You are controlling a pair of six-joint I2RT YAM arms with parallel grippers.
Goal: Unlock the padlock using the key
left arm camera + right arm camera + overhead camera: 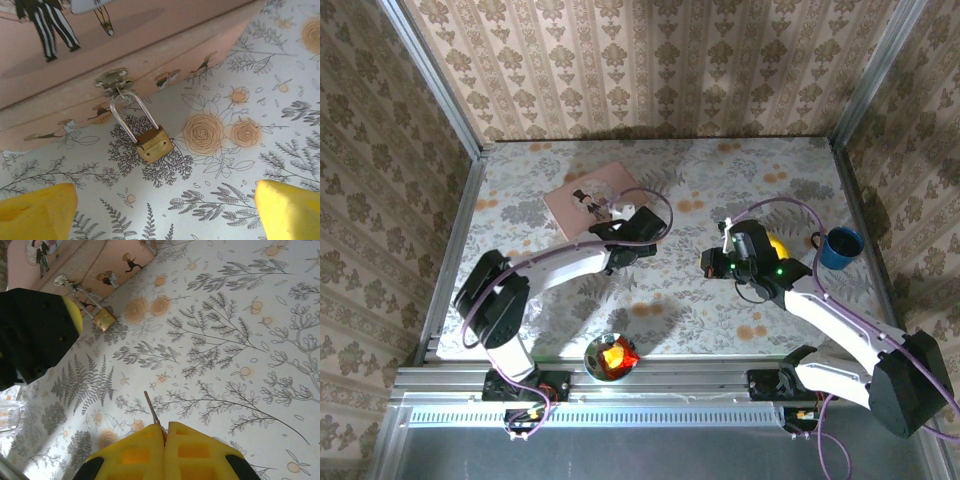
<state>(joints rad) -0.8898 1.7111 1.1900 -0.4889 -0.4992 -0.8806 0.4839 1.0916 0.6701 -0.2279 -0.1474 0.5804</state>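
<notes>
Blocky yellow right claw [165,440] pinches thin silvery key [152,412]; squat brass padlock [155,145] beyond.

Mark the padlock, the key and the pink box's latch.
padlock [155,145], left wrist view, on the brass body.
key [151,412], right wrist view, on the exposed blade.
latch [114,79], left wrist view, on the metal plate where the shackle hooks in.

- pink box [570,205] with little cartoon figures on the lid, sitting left of centre on the flowery tablecloth [720,170]
- blue cup [841,247] over by the right edge
- small bowl [594,348] at the near edge, something orange-red inside
</notes>
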